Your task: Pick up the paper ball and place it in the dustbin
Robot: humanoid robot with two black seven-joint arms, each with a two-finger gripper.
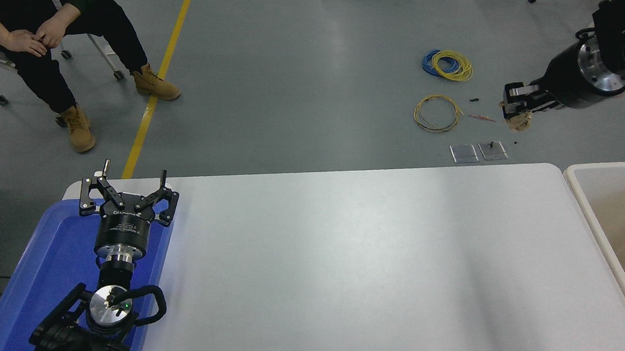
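Up at the right edge, right gripper pinches the paper ball: small, tan, crumpled wad, hanging beyond the table's far edge, not over the dustbin. Dustbin has a white rounded rim and plain beige inside. Left gripper sits over the glossy blue tray, fingers spread wide.

Dustbin right of table
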